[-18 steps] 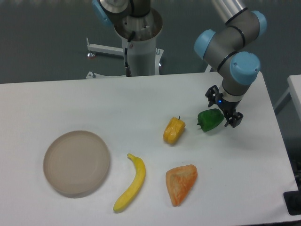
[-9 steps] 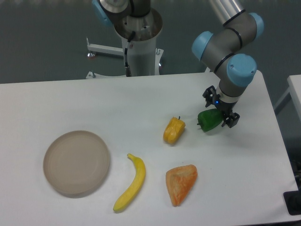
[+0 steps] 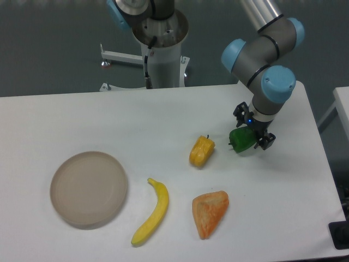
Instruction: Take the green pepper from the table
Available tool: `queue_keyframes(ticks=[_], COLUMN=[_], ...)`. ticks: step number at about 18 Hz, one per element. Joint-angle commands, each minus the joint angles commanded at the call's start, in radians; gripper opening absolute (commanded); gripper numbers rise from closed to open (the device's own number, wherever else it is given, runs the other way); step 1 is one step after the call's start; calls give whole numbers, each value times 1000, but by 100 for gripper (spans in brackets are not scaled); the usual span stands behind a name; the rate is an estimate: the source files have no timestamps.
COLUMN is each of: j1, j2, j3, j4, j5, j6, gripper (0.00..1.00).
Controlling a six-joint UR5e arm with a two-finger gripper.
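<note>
Pincer sits low over right end of green pepper, black fingers straddling it front and back; cannot tell if fingers press the pepper or just bracket it. Pepper glossy dark green, lumpy, on its side, resting on table right of centre, its right part hidden under pincer. Near edge: orange wedge and banana, banana curved, lying lengthwise toward camera. Beige plate front left, well apart from the rest. Yellow pepper just left of green one, small gap between, not touching. Nothing lies between pincer and green pepper. Arm's grey links with blue caps rise behind; robot base beyond far table edge.
</note>
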Motion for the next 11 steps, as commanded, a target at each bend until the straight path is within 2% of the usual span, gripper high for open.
queue_keyframes(ticks=[2,6,11], j1=[0,0,-14], j2=[0,2,-9], j3=[9,40,175], j4=[0,-2,-20], j5=[0,-2,2], j6=[0,0,-3], gripper=[39,38,38])
